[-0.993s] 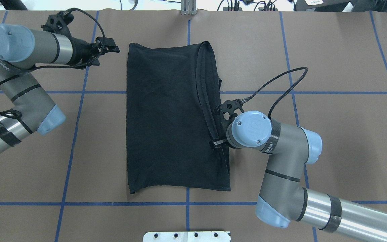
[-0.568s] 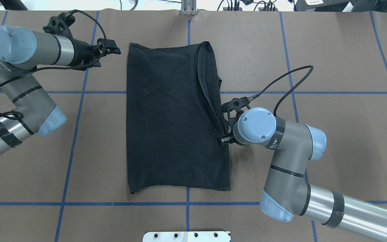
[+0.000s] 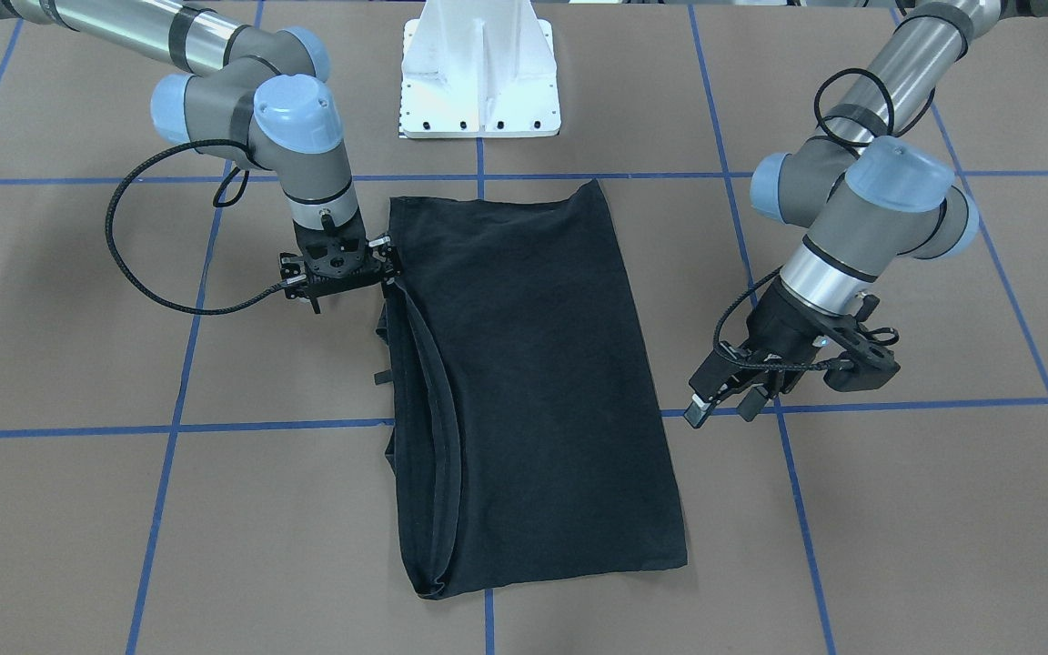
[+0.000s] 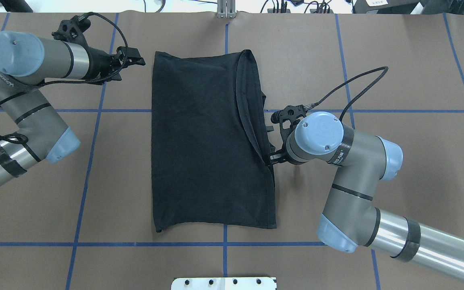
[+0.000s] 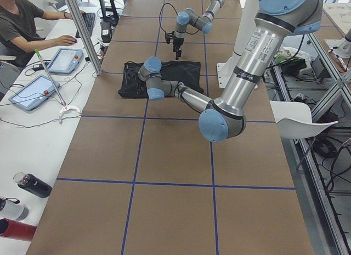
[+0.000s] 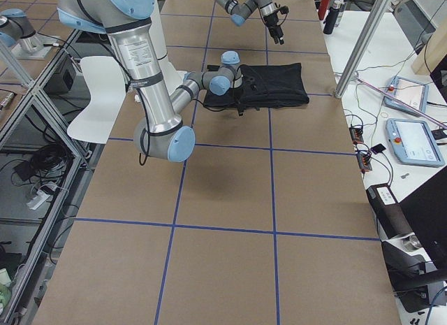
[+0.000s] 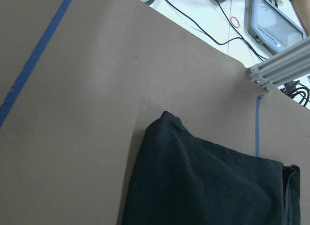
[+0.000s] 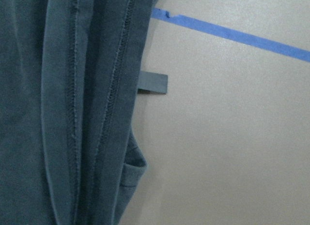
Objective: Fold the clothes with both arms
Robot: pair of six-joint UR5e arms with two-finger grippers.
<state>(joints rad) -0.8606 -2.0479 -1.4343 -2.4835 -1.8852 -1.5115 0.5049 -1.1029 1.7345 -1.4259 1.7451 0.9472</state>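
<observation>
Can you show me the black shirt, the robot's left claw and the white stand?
Black T-shirt (image 4: pixel 204 141): overhead view, middle of the folded cloth.
Left claw (image 3: pixel 722 408): front-facing view, midway between its two fingertips.
White pedestal base (image 3: pixel 480 82): front-facing view, its middle.

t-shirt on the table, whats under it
Under the T-shirt only the table shows around it, with blue tape lines running beneath. Folded layers stack along one long edge. Whatever lies between or below them, any print included, is covered.
</observation>
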